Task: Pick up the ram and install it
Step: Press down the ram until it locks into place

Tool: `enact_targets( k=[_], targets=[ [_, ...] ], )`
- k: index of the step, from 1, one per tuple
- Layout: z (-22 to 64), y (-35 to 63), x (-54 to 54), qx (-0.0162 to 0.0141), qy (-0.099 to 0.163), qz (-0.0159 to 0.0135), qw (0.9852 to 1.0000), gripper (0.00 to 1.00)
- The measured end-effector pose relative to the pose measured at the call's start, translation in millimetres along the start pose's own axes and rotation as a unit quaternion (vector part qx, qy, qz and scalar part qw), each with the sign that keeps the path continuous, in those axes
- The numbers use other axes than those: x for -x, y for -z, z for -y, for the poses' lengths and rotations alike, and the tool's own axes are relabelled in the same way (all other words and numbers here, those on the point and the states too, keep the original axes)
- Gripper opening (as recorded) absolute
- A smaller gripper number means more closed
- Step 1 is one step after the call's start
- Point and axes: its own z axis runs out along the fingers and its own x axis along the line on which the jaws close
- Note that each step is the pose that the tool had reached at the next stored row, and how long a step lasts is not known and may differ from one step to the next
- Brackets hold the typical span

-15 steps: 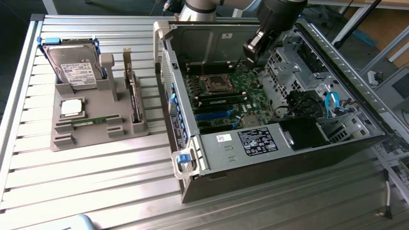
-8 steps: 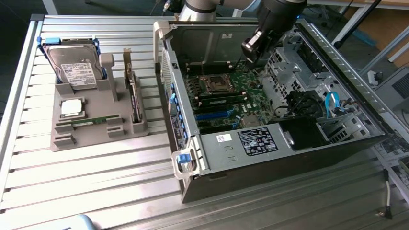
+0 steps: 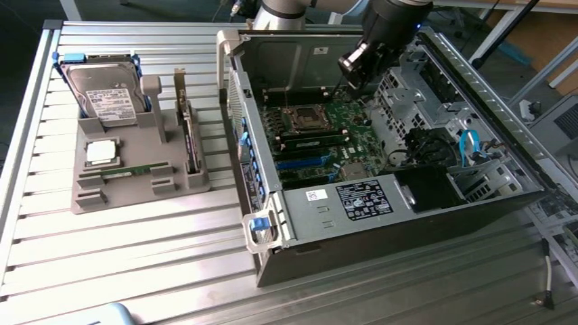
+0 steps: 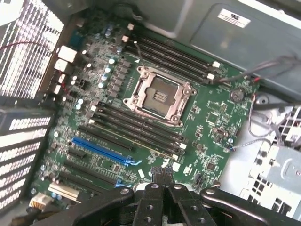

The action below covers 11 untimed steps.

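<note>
The gripper hangs inside the open computer case, above the motherboard near the empty processor socket, fingers pressed together on nothing. Meanwhile the ram lies flat in the grey holder on the exterior view's left, just beside the processor chip, well apart from the case.

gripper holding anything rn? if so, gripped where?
Nothing held. The black gripper is shut with its fingertips together and empty, above the green motherboard in the open computer case. The thin green ram stick lies in the grey holder tray.
</note>
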Motion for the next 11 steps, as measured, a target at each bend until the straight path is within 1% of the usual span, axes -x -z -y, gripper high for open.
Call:
enact_targets(
  k=[5, 11],
  targets=[
    [0.0, -1.1, 0.0, -0.0007, -0.032, 0.0002, 0.9995, 0.11],
    [0.1, -2.3, -0.1, -0.0015, -0.066, 0.0000, 0.9978, 0.11]
  ],
)
